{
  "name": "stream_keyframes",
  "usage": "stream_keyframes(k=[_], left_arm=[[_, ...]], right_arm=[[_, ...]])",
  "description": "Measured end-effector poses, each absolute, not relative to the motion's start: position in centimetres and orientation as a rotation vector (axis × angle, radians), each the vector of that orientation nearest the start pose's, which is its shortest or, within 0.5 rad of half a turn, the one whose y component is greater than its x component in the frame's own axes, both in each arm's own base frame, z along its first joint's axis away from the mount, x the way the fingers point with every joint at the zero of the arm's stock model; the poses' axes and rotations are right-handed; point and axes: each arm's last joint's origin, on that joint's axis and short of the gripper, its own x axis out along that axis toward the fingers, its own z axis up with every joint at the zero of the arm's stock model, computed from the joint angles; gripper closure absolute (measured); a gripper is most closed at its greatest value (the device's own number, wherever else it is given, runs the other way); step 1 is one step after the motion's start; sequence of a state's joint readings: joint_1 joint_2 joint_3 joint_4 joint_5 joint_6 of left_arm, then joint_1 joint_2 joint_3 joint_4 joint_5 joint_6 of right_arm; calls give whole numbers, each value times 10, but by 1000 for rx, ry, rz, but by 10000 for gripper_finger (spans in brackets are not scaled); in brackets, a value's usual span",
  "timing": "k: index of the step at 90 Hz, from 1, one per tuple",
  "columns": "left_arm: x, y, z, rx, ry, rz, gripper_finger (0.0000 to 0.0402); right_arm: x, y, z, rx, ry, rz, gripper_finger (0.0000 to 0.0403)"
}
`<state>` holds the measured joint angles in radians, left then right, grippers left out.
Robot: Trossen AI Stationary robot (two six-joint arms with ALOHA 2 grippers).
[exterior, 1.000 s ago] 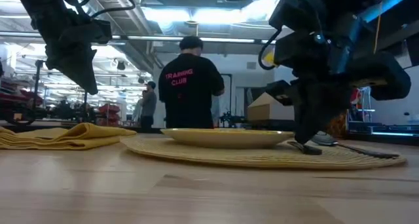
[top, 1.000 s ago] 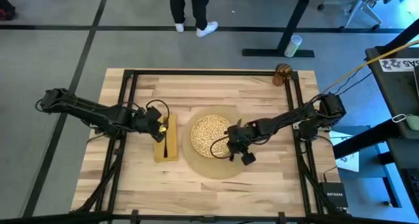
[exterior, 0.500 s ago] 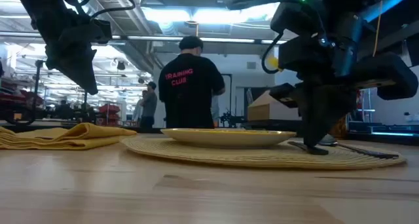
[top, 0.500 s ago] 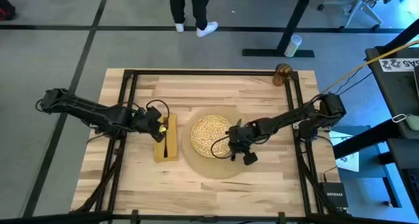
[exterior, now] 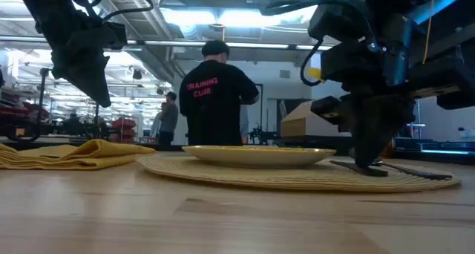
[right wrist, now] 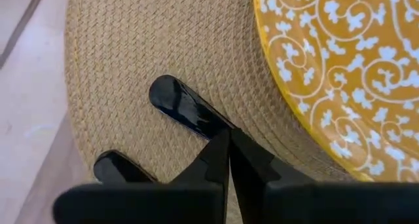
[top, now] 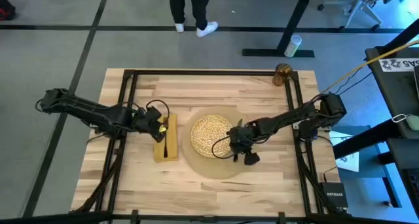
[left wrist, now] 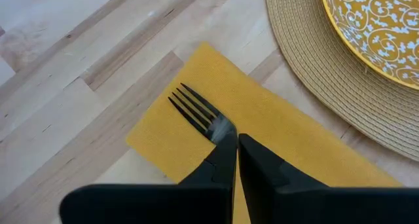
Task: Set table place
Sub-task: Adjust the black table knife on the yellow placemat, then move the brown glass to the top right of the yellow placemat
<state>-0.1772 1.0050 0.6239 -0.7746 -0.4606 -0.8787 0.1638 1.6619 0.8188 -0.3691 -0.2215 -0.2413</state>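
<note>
Placemat (top: pixel 211 164), plate (top: pixel 209 135), napkin (top: pixel 165 140), fork (left wrist: pixel 197 111) and two dark utensils make up the setting near the middle of the table (top: pixel 196 90), and I am working both sides of it.

My right gripper (top: pixel 239 147) is low over the placemat's right part, just beside the plate's rim, with its fingers pressed together on the handle of a black utensil (right wrist: pixel 184 107) whose rounded end lies on the weave. A second dark utensil end (right wrist: pixel 116 167) lies close alongside. My left gripper (top: pixel 159 126) is over the napkin, to the left of the placemat, fingers closed in the air above the fork, tines pointing toward the table's far edge.

The risks, as I judge them: if I let go while the right utensil is tilted, it may roll against its neighbour or knock the plate rim. Dragging it could tug the woven mat and shift the plate. On the left, lowering my closed fingers onto the fork could push the napkin askew or rumple it.

The plate is yellow with a white floral pattern and sits centred on the round tan mat. The napkin is mustard, lying flat. An amber glass (top: pixel 283 74) stands at the table's far right corner, well apart from the setting.
</note>
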Motion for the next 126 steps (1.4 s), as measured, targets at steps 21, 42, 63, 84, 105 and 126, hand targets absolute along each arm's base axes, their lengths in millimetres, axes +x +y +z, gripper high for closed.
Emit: stream_keyframes(k=[21, 42, 63, 84, 105, 126], left_arm=[[166, -17, 205, -421, 891, 697, 402], [166, -17, 205, -421, 892, 697, 402], [166, -17, 205, -420, 892, 697, 402], [166, -17, 205, -420, 892, 697, 402], [166, -17, 205, -420, 892, 697, 402], [166, -17, 205, -417, 893, 695, 402]], right_arm=[[280, 53, 133, -167, 1181, 492, 403], [277, 53, 132, -150, 1206, 514, 403], [275, 53, 132, -143, 1224, 529, 403], [274, 53, 135, -156, 1213, 544, 403], [266, 51, 155, -178, 1167, 526, 403], [256, 47, 177, -231, 1131, 448, 403]])
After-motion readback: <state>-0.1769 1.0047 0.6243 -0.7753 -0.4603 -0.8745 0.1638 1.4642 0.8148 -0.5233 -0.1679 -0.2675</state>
